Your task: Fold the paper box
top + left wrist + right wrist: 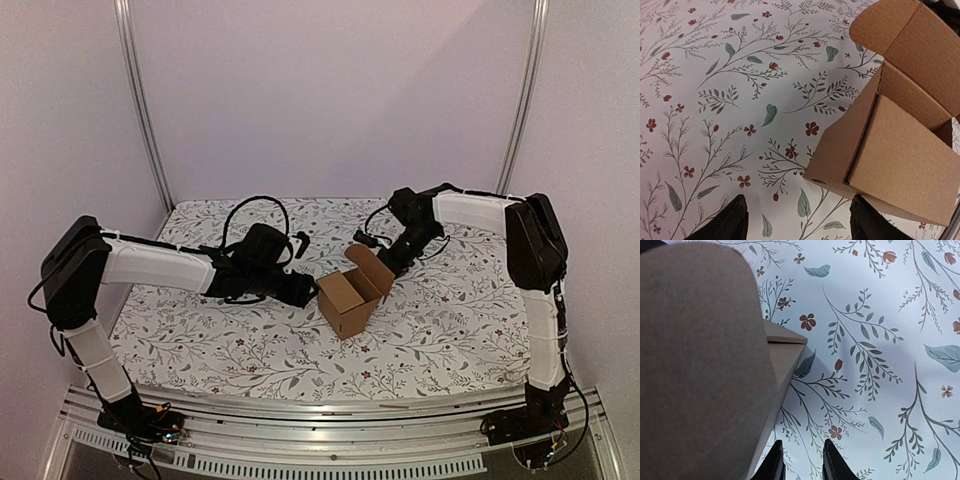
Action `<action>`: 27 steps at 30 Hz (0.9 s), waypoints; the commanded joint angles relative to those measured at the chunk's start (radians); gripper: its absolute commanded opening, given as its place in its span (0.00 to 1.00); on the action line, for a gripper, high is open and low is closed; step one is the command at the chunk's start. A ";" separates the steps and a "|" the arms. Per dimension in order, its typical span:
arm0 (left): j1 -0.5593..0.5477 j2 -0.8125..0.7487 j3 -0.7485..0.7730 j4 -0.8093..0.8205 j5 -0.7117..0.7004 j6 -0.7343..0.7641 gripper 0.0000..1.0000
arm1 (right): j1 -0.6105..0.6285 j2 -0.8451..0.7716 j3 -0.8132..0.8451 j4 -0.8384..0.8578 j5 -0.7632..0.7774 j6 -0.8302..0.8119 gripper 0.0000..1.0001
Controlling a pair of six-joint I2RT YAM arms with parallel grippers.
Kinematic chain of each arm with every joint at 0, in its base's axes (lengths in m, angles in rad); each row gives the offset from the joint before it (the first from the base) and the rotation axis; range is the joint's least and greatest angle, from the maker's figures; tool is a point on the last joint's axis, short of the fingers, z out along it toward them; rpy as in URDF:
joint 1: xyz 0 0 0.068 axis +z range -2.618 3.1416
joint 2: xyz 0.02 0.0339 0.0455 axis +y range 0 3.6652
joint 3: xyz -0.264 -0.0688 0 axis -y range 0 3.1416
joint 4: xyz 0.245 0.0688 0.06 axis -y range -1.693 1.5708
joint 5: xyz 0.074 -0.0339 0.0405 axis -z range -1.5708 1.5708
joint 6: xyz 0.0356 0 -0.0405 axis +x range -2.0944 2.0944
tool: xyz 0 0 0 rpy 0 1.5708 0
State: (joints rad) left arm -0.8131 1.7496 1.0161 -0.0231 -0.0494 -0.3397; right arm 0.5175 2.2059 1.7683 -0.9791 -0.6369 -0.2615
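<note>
Plain brown paper box, a small cube-shaped carton, stands upright near the centre of the overhead view, top open, lid flap raised toward the upper right.

Left arm and right arm with white shells, black joints, looped black cables, black tapered end effector fingers

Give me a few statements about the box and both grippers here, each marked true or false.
1. The paper box stands on the floral cloth with its top flap raised. True.
2. The left gripper is clamped on the box. False: its fingers are spread wide with nothing between them.
3. The right gripper shows a narrow gap with only cloth in it. True.
4. The box carries printing. False: it is plain brown.
</note>
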 commanded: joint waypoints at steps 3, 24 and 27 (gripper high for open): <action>-0.020 0.022 0.004 0.073 0.082 -0.018 0.69 | 0.071 -0.052 -0.030 -0.032 0.061 0.009 0.27; -0.202 0.436 0.551 -0.080 0.097 -0.021 0.68 | -0.241 -0.257 -0.413 -0.074 0.180 -0.177 0.32; -0.221 0.488 0.632 -0.089 0.088 -0.019 0.68 | -0.257 -0.291 -0.462 -0.072 0.116 -0.227 0.33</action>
State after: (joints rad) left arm -0.9901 2.1643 1.5673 -0.0196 0.0326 -0.3771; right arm 0.2714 1.9869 1.3602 -1.0355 -0.4503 -0.3969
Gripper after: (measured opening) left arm 0.681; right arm 0.323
